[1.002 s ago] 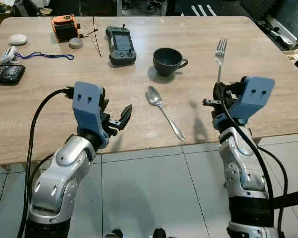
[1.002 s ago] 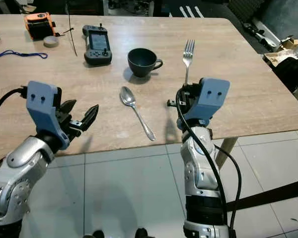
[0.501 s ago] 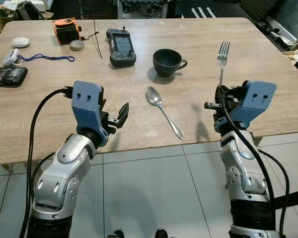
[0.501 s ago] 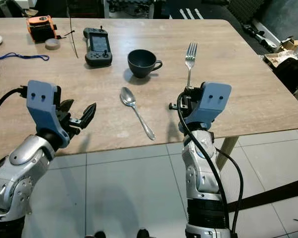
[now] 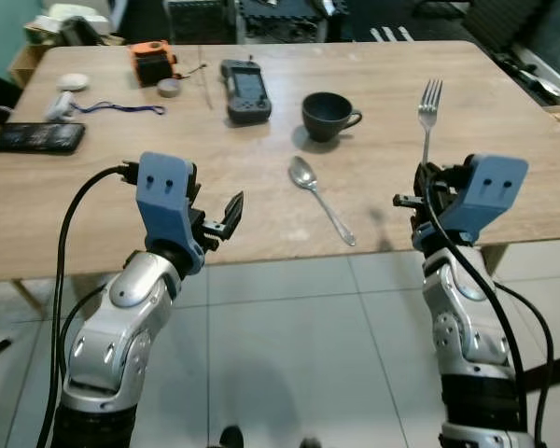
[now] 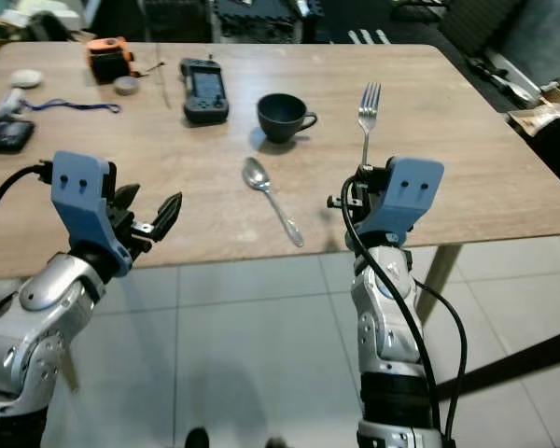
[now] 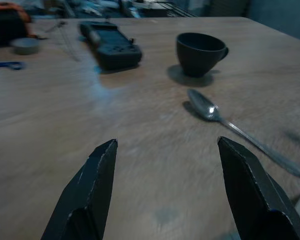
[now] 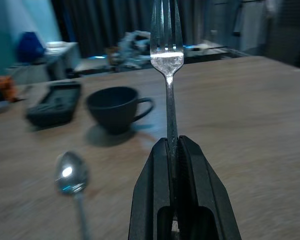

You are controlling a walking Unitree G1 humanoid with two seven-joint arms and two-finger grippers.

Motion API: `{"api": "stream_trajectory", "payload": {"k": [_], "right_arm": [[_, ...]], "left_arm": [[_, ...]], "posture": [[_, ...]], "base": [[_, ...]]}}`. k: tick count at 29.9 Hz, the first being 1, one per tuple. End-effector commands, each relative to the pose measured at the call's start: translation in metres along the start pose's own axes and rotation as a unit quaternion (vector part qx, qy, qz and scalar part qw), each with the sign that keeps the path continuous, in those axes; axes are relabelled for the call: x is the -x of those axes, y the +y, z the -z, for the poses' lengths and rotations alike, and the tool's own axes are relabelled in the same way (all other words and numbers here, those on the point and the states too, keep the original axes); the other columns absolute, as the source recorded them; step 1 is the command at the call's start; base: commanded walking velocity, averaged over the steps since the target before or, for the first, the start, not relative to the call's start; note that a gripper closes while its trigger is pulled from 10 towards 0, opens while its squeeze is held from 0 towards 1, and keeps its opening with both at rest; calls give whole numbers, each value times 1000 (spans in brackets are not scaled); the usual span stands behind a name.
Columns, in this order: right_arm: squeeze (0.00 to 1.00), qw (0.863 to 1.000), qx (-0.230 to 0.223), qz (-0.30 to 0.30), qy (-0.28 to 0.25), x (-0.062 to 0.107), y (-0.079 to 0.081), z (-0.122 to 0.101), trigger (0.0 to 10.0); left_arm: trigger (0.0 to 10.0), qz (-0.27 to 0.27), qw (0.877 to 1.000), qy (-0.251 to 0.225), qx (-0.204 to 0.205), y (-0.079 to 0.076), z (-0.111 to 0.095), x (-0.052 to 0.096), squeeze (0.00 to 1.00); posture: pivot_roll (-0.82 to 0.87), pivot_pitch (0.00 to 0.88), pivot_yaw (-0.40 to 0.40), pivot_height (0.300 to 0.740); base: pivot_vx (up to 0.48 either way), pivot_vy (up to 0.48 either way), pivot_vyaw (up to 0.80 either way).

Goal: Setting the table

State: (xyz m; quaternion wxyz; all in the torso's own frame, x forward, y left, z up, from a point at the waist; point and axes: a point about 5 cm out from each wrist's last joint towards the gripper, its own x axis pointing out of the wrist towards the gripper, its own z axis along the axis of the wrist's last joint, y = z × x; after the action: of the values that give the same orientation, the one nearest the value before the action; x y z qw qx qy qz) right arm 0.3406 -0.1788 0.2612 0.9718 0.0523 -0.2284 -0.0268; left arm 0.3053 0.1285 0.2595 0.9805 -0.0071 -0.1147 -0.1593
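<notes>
The robot stands at the near edge of a big wooden table (image 5: 504, 121). Its right gripper (image 8: 171, 150) has its two black fingers squeezed tight on the handle of a silver fork (image 5: 427, 107). The fork sticks out over the table with its prongs pointing away from the robot. The left gripper (image 7: 165, 172) is held up over the near edge of the table, and its fingers are spread wide apart with nothing between them. A spoon (image 5: 321, 198) lies flat on the table between the two arms. Just past the spoon sits a dark cup (image 5: 329, 116), with its handle turned toward the fork's side. Farther back on the left are a dark handheld controller (image 5: 246, 90), an orange and black box (image 5: 152, 60), a phone (image 5: 35, 137) and a blue cord (image 5: 117, 108).
</notes>
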Motion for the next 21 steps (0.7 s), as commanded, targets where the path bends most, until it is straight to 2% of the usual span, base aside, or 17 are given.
{"api": "stream_trajectory", "payload": {"k": [1, 21], "right_arm": [[0, 1000, 2, 10, 4, 3, -6, 4, 10000], [0, 1000, 6, 16, 5, 4, -10, 6, 10000]], "left_arm": [[10000, 3, 1000, 12, -1, -2, 7, 1, 0], [10000, 7, 1000, 8, -1, -2, 7, -2, 0]], "posture": [[72, 197, 42, 740], [64, 204, 49, 740]], "base": [[-330, 0, 0], [-312, 0, 0]]}}
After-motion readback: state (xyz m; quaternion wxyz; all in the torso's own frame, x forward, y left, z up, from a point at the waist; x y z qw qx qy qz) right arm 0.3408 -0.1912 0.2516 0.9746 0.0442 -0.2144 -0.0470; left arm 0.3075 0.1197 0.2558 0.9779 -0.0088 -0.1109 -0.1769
